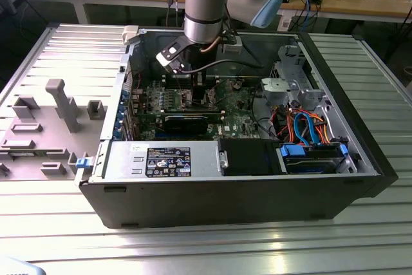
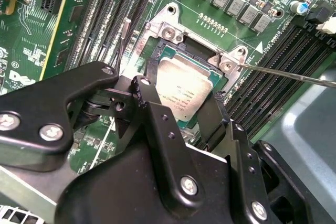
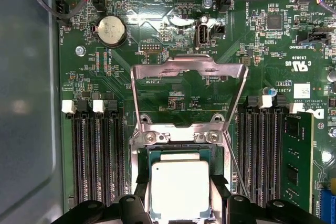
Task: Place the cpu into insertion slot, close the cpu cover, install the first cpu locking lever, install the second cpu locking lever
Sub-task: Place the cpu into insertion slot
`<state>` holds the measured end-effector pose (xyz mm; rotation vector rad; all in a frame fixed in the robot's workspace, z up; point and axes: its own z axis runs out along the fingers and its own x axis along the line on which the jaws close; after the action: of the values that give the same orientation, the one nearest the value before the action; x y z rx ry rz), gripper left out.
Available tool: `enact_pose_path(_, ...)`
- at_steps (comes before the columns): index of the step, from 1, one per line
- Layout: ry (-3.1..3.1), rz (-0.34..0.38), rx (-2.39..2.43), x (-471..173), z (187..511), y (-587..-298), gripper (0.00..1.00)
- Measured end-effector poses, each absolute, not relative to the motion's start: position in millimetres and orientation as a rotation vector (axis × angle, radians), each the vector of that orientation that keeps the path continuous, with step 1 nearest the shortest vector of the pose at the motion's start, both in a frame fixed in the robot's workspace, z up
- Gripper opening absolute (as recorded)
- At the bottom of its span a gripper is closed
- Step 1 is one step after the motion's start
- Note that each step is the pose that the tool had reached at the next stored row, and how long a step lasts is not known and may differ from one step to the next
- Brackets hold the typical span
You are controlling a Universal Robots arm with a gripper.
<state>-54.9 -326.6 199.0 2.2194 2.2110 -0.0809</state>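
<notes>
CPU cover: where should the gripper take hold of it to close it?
Probably the free end bar of the cpu cover, approached from opposite the hinge: it is swung open off the insertion slot, and its window leaves only thin rails.

Open computer case (image 1: pixel 244 201) on a metal table (image 1: pixel 193 249) — coin battery (image 3: pixel 111 30), memory slots (image 3: pixel 97 161), orange and blue cables (image 1: pixel 308 128)

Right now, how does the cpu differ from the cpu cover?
In the first wrist view the cpu is a solid plate; the cpu cover is an open frame with green board showing through its window. The cpu lies flat in the insertion slot; the cpu cover is swung open off it. Both are silvery and squarish.
</notes>
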Motion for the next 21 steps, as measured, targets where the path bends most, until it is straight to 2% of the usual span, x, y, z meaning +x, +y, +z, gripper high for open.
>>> enact_pose_path(21, 2.207, -0.081, 2.223, -54.5, 200.0, -326.9, 0.55)
